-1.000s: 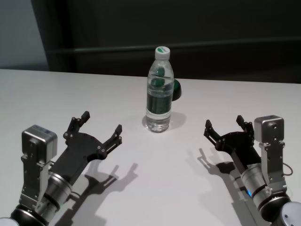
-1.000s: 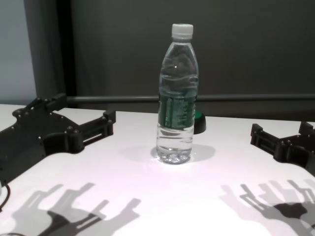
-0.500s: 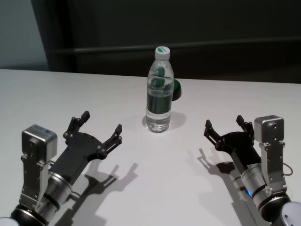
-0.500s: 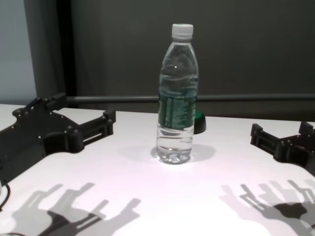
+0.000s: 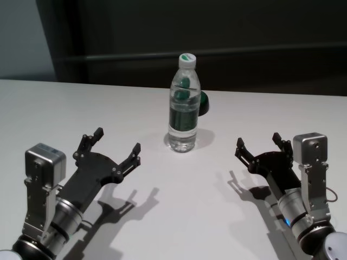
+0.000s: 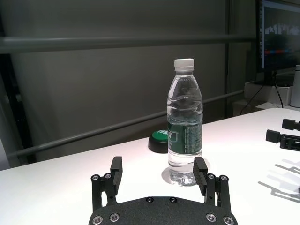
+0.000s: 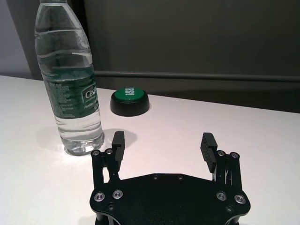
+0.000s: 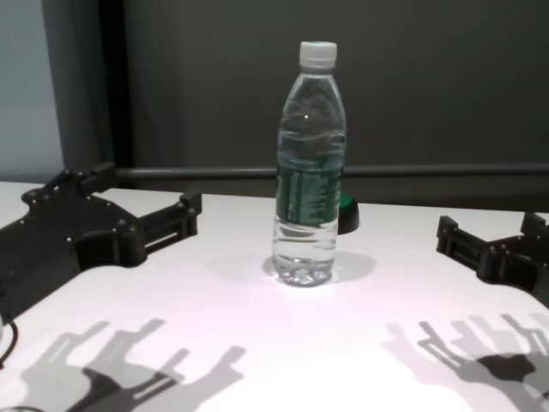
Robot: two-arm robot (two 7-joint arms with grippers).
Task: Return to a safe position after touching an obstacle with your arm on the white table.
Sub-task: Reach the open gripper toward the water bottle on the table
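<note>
The obstacle, a tall clear water bottle [image 5: 184,103] with a white cap and a dark green label, stands upright mid-table on the white table [image 5: 108,114]. It also shows in the chest view [image 8: 309,172], the left wrist view [image 6: 184,126] and the right wrist view [image 7: 70,79]. My left gripper [image 5: 115,146] is open and empty, low over the table, to the near left of the bottle and apart from it. My right gripper [image 5: 259,145] is open and empty, to the near right of the bottle and apart from it. Both show in the chest view, left [image 8: 141,202] and right [image 8: 487,236].
A small black puck with a green top [image 5: 203,103] sits just behind the bottle on its right side; it also shows in the right wrist view [image 7: 130,101]. A dark wall and a rail run behind the table's far edge.
</note>
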